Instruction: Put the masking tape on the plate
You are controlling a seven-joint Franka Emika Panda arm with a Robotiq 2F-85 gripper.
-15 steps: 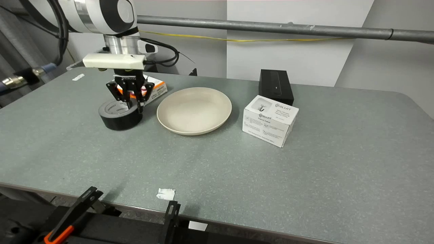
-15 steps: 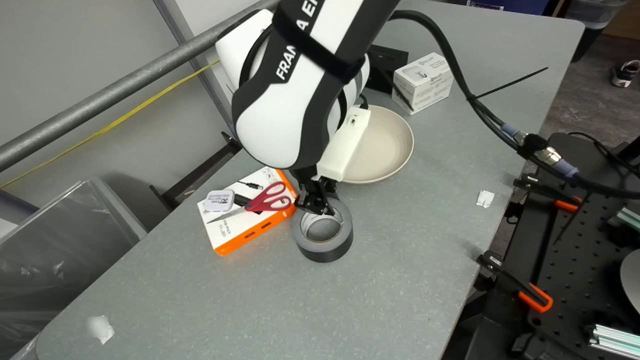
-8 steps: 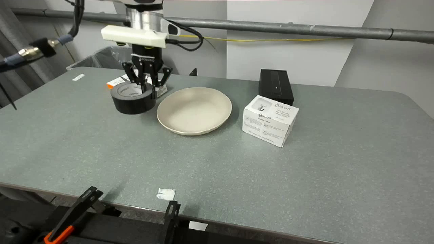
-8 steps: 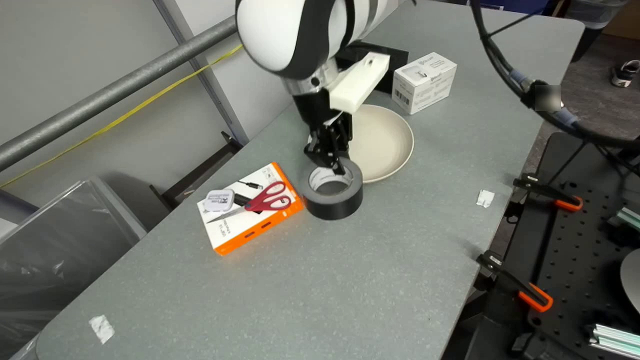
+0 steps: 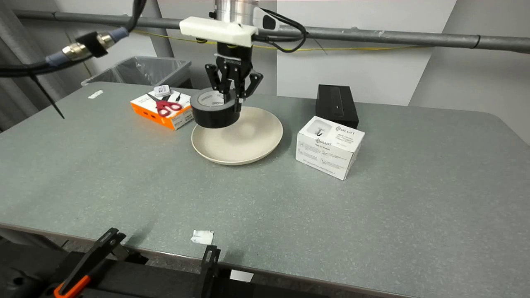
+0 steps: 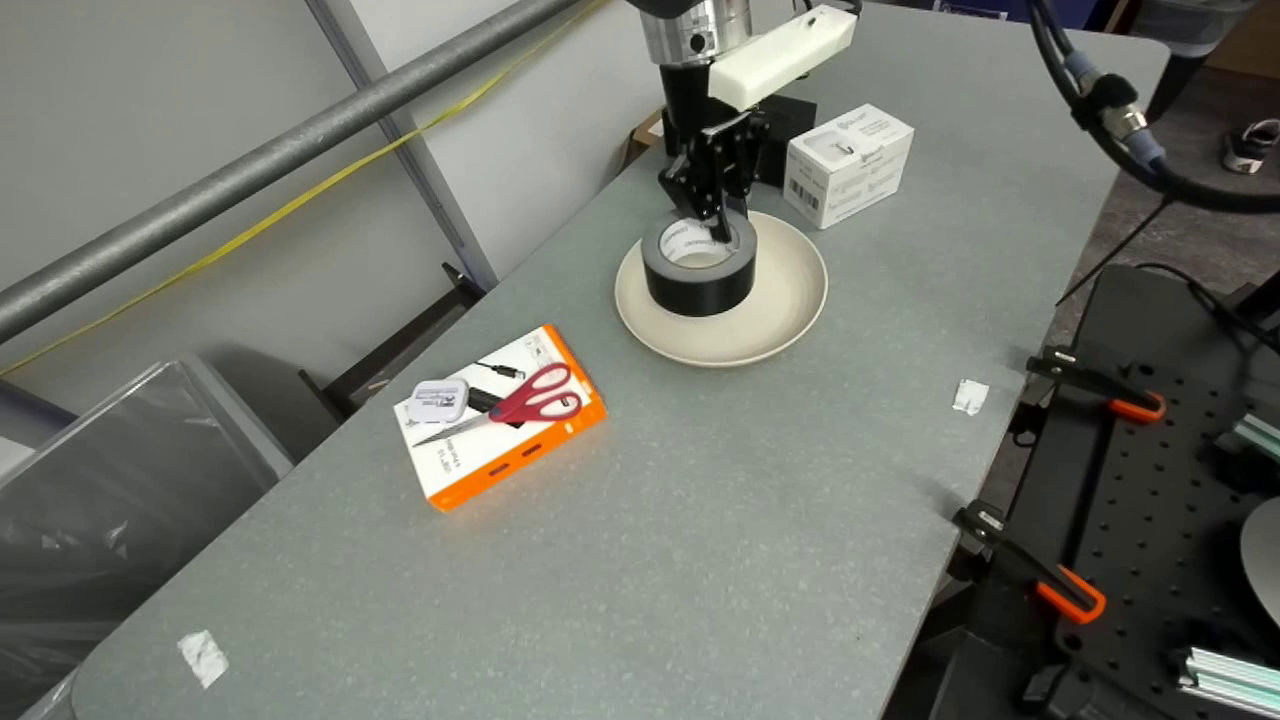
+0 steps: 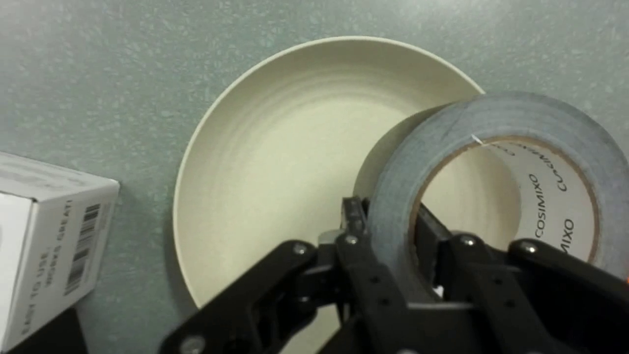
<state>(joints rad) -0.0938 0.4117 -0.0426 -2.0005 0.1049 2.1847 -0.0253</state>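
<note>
In the pincer (image 5: 232, 102), the masking tape (image 5: 214, 117) hangs by its wall.

The ring-shaped roll of black masking tape (image 5: 213, 118), grey on its upper face with a white, printed core, is held aloft, roughly level, above the round, shallow cream plate (image 5: 247, 140) with a raised rim, which sits flat on the grey counter (image 5: 290, 215).
</note>
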